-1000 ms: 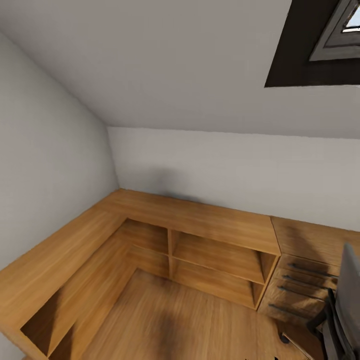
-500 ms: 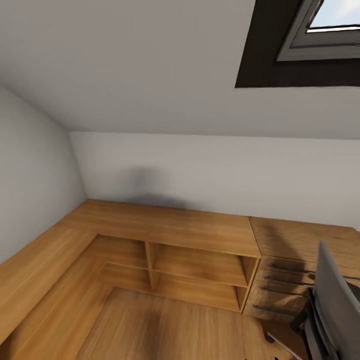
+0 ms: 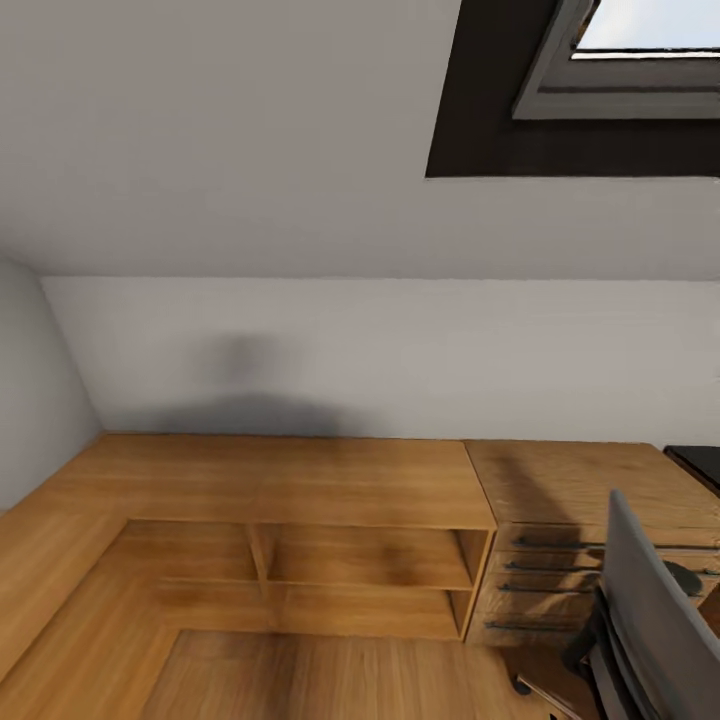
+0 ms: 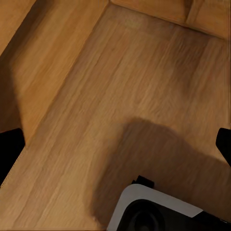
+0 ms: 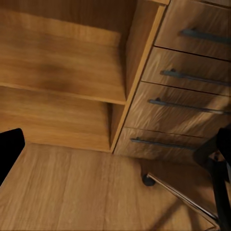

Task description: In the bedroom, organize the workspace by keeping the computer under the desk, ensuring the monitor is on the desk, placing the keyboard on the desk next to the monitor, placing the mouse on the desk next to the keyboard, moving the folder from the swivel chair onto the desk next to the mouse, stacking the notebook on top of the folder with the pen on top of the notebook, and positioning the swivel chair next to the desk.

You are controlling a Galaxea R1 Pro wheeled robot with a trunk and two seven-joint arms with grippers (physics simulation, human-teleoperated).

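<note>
The grey swivel chair [image 3: 655, 625] stands at the lower right of the head view, its tall back towards me and a black armrest beside it. Its chrome leg and caster [image 5: 148, 180] also lie on the floor in the right wrist view. At the right edge, a corner of a glossy black top [image 3: 695, 462] looks like the desk. My left gripper [image 4: 115, 149] hangs open over bare wood floor, with nothing between its black fingertips [image 4: 9, 156]. My right gripper [image 5: 115, 149] is open too, facing the shelving and drawers.
A low light-wood L-shaped shelving counter [image 3: 270, 480] runs along the white wall and round the left corner. A wood drawer unit [image 3: 560, 570] with dark bar handles adjoins it, close to the chair. A skylight [image 3: 640, 60] is set in the sloped ceiling. My base [image 4: 154, 211] shows below the left gripper.
The head camera has turned to the right: the shelving has slid left in the picture, more of the chair and skylight has come in, and the black corner has appeared.
</note>
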